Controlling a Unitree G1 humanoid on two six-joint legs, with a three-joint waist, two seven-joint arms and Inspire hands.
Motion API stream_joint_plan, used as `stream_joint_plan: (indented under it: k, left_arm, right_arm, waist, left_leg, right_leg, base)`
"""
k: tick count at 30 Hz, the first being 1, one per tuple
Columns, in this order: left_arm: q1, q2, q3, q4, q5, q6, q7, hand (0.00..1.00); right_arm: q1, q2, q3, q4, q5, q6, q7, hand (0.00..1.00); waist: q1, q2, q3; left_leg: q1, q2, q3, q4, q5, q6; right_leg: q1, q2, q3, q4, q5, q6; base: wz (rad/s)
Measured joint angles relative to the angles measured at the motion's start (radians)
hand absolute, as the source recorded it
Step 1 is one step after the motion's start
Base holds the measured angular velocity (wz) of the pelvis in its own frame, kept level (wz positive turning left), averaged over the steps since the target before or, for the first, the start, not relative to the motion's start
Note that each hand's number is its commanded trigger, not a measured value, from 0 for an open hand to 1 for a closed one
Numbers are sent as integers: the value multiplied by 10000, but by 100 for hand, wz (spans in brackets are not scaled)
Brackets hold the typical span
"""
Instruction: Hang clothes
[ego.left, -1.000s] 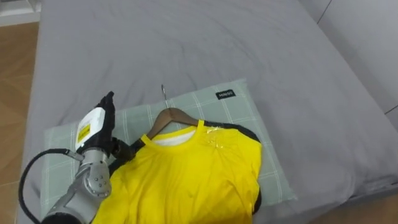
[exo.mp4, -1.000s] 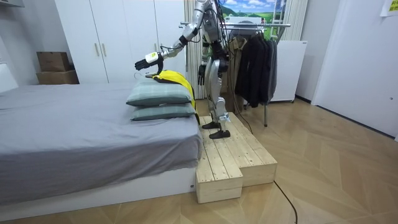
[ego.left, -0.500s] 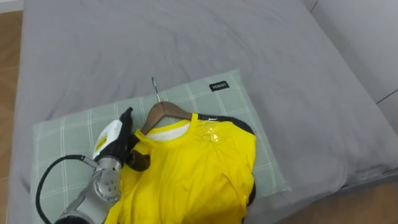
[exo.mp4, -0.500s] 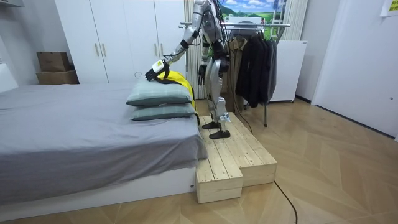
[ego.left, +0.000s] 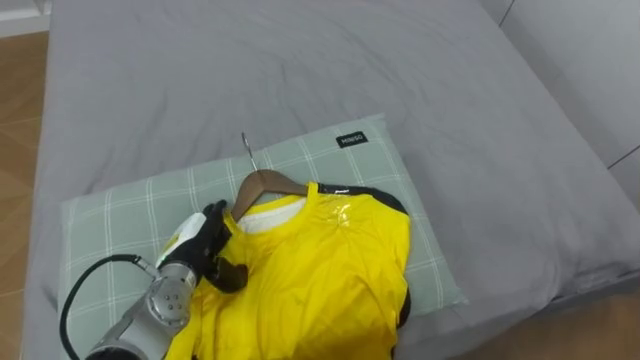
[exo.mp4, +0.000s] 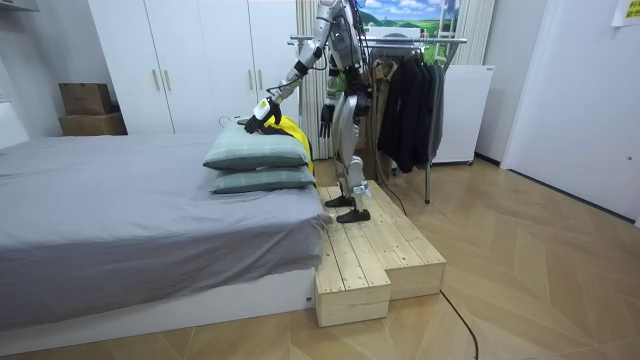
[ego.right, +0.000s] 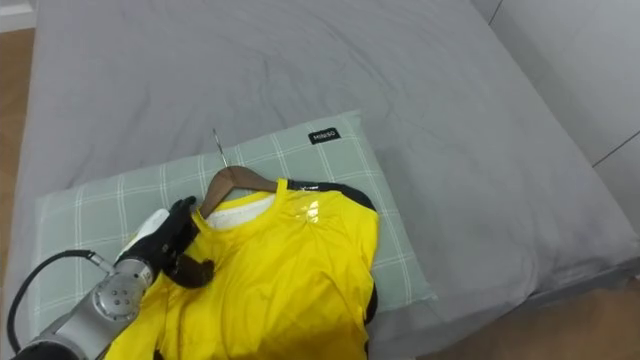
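Your left hand is coming down from above the pillow onto the left shoulder of the yellow shirt, and it is open, not gripping yet; your right hand is hanging well back at your side. Just beyond the left hand, to its right, the wooden hanger is lying crosswise inside the collar, its hook pointing away from you while the shirt is trailing back toward you.
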Motion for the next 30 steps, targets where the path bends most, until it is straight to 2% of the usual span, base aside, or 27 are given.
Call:
stream_joint_plan:
  k: [7,12,30]
  left_arm:
    - [-56,95,-144,295,16,175,-775,0]
    - [-57,92,-146,357,22,375,-1170,0]
    - [71,78,-80,414,126,388,-1559,0]
  right_arm:
    - [-65,-53,-14,12,-572,139,237,0]
    - [-65,-63,-12,17,-788,215,318,0]
    - [-67,-73,-54,11,-862,221,212,0]
  waist:
    - [-79,40,-26]
    - [-184,180,-117]
    - [-151,161,-121]
  left_leg:
    - [104,-31,3,18,53,6]
    - [141,-56,-8,17,84,18]
    - [319,-147,72,19,109,60]
  right_leg:
    - [143,-25,64,-18,-21,11]
    - [174,-54,57,8,-21,11]
    - [160,-150,84,330,-149,74]
  base:
    - [2]
    - [0]
    - [-1]
